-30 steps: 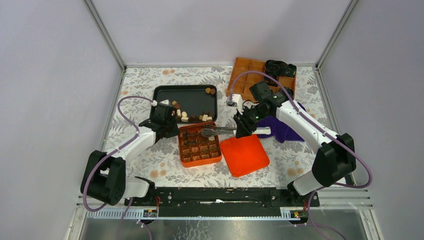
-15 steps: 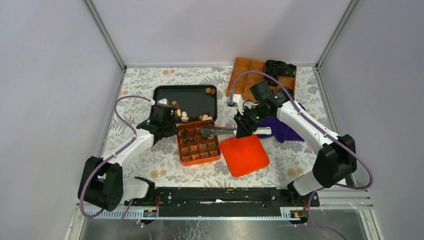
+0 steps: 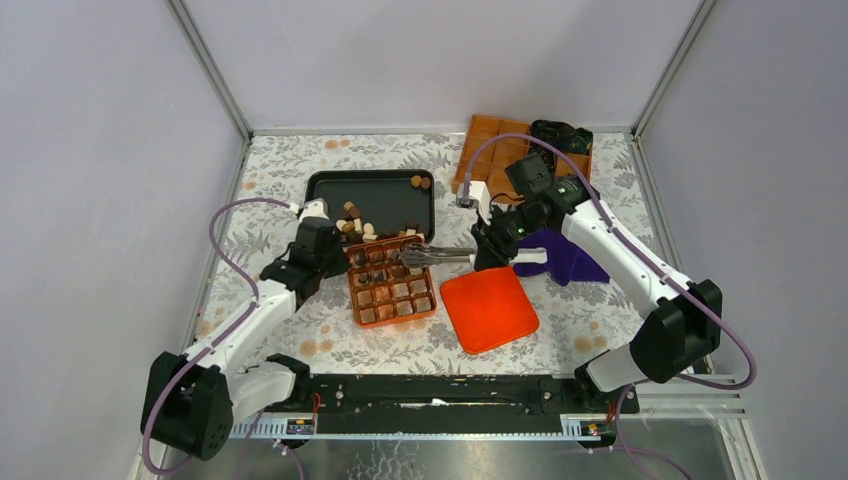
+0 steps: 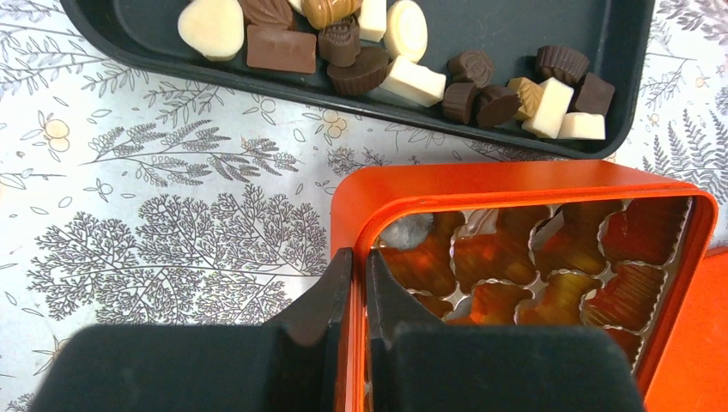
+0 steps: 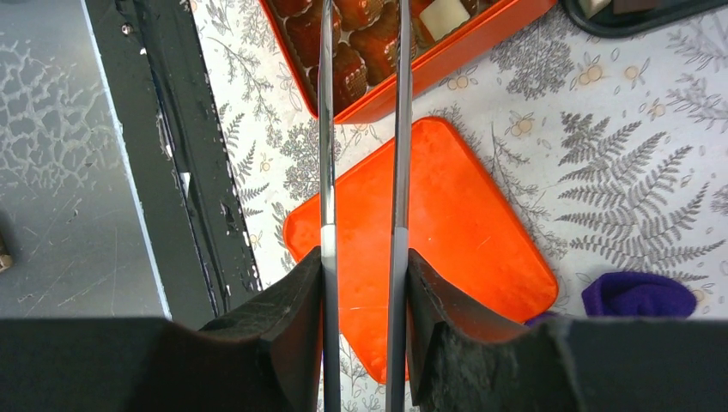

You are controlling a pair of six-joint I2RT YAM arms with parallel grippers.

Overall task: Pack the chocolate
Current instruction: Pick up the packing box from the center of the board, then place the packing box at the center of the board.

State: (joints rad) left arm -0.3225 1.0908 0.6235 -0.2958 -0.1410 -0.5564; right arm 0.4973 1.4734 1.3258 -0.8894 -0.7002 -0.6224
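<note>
Bright, even light; soft, faint shadows.

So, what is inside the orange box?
Brown chocolates sit in cells of the orange box, plus one white piece. Tongs in the right gripper cover part of the far row; those cells are hidden.

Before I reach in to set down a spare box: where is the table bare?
Bare: behind the black tray along the back wall; right of the orange lid toward the right arm's base. Crowded: the middle, around the orange tin and tongs.
</note>
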